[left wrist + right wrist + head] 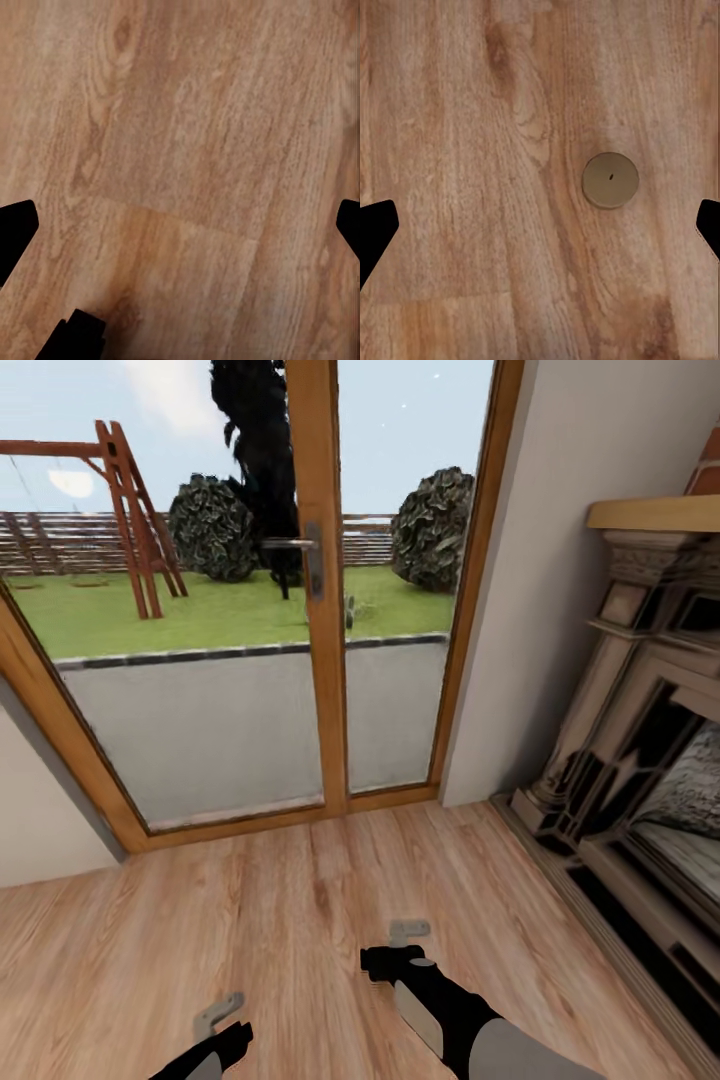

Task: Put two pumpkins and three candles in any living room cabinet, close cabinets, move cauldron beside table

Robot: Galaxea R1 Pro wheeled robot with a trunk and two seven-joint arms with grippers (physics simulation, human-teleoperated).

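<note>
Candle pickup step: right gripper (540,225) hangs jaws apart over the plank floor (300,900), a candle (610,180) standing at its 3 o'clock, left gripper (180,225) likewise apart and empty; next, centre and descend.

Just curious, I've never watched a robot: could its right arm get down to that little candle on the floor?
Probably yes. The candle stands alone on bare wood floor right below the right gripper, whose fingers are spread wide. Nothing lies between them.
</note>
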